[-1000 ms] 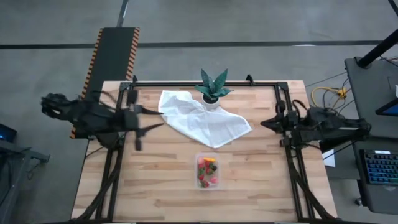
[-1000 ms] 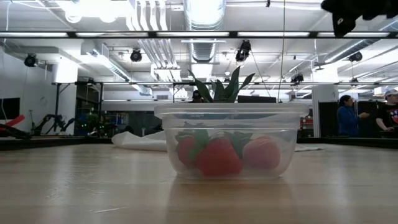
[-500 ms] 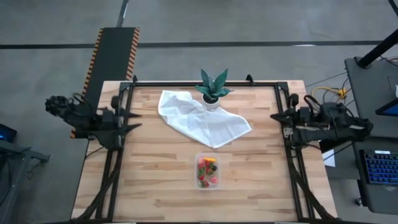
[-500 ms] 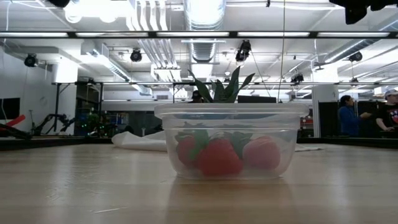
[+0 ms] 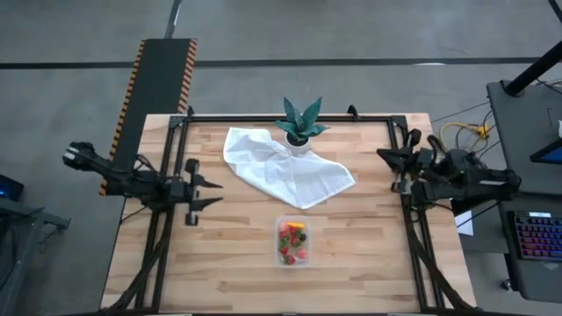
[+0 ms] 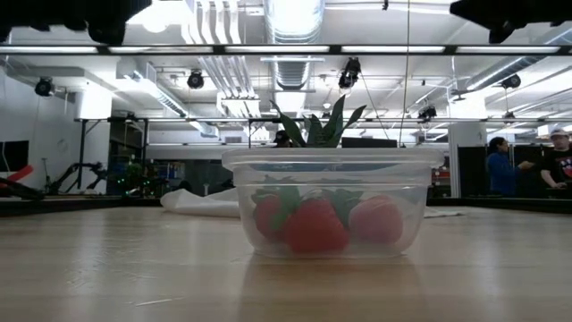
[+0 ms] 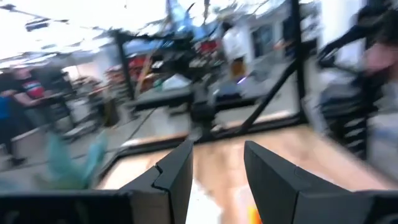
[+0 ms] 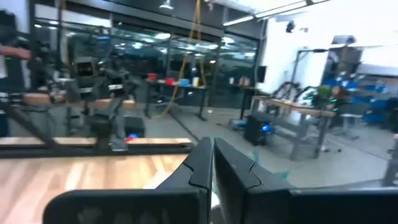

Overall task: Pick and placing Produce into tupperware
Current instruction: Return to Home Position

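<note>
The clear tupperware [image 5: 278, 254] stands on the wooden table near its front middle and also shows in the low view [image 6: 411, 210]. The produce [image 5: 292, 241] lies inside it: red strawberry-like pieces [image 6: 313, 225] and a small orange-yellow one. My left gripper [image 5: 211, 190] hovers open at the table's left edge, pointing level toward the right, well left of the container; its own view shows a clear gap [image 7: 217, 168]. My right gripper [image 5: 381, 156] is shut [image 8: 212, 163] at the right edge and holds nothing.
A crumpled white cloth [image 5: 285, 171] lies on the far middle of the table. A green spiky potted plant [image 5: 301, 127] stands behind it at the far edge. Bare wood [image 5: 219, 263] surrounds the container. People stand in the room beyond [image 6: 499, 165].
My left gripper has come down at the table's left edge and tipped toward level, staying open; its arm now shows at the top left of the low view. My right gripper has turned a little where it is, still shut. The container and produce have not moved.
</note>
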`<move>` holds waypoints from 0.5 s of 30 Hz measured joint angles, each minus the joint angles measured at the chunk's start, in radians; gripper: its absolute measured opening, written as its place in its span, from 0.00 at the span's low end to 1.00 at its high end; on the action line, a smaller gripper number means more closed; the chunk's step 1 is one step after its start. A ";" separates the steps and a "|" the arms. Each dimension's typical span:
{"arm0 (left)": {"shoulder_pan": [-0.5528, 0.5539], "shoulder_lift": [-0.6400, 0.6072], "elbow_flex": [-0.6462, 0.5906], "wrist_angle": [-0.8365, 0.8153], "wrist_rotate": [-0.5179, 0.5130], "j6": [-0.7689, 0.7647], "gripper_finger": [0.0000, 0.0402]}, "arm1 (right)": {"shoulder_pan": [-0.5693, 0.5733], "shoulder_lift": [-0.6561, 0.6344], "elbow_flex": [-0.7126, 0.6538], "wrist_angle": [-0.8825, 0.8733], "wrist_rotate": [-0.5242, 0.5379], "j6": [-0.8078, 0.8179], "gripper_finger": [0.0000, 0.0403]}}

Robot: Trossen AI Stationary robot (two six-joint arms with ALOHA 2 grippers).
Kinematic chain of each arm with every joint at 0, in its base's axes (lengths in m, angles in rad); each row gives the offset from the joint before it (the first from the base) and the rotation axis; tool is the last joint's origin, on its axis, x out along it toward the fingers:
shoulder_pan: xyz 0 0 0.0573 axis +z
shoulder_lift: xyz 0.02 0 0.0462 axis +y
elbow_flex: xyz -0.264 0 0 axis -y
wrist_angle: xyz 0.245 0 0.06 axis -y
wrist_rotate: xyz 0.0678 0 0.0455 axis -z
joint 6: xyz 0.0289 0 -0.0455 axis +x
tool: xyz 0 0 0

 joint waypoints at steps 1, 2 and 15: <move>0.029 -0.005 -0.006 0.000 -0.001 0.012 0.32 | 0.000 0.012 -0.015 0.037 0.011 -0.011 0.02; 0.062 -0.012 -0.014 0.000 0.001 0.017 0.32 | -0.001 0.022 -0.027 0.057 0.019 -0.018 0.02; 0.287 -0.233 -0.045 -0.241 0.112 -0.093 0.32 | -0.035 -0.060 -0.098 0.028 0.031 0.034 0.02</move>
